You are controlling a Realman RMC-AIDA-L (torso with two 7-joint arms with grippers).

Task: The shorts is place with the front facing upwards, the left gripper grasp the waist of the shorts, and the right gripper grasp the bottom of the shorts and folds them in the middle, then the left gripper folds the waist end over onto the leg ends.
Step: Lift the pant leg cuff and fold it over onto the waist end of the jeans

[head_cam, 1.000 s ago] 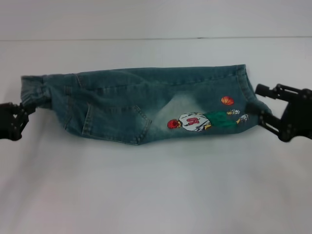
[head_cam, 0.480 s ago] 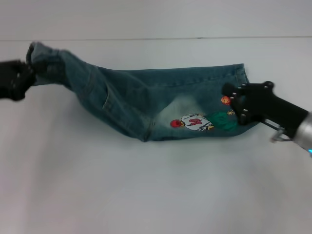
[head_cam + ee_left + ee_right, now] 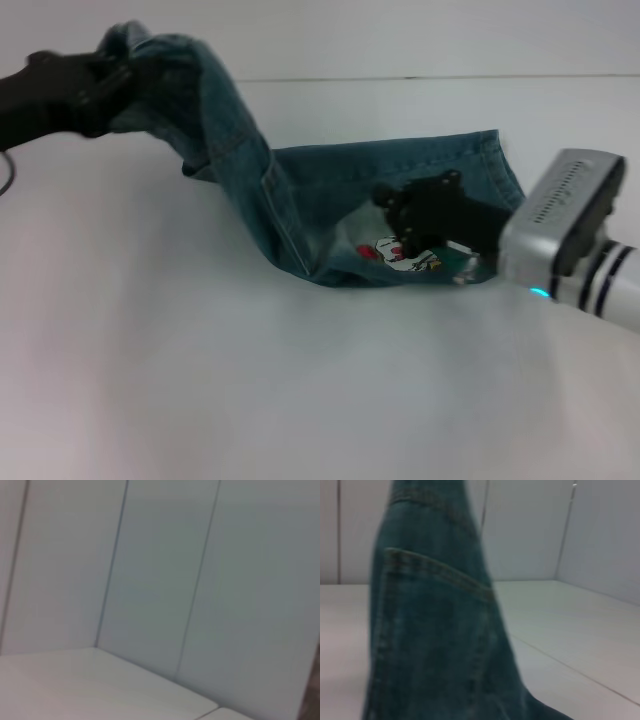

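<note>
The teal-blue denim shorts point(image 3: 300, 195) lie folded lengthwise on the white table. My left gripper point(image 3: 105, 80) is up at the far left, shut on the waist of the shorts point(image 3: 150, 50), which hangs lifted off the table. The raised cloth slopes down to the flat leg part. My right gripper point(image 3: 405, 212) sits low over the legs, just above the cartoon patch point(image 3: 400, 255), hiding part of it. The leg ends point(image 3: 500, 165) lie flat at the right. The right wrist view shows the hanging denim point(image 3: 430, 630) with a pocket seam close up.
The white table point(image 3: 300, 390) spreads wide in front of the shorts. A pale wall point(image 3: 400, 35) rises behind the table's back edge. The left wrist view holds only wall panels point(image 3: 160, 580) and a table corner.
My left gripper has lifted the waist up and rightward off the table. The right gripper left the leg ends and moved leftward onto the legs by the patch.
</note>
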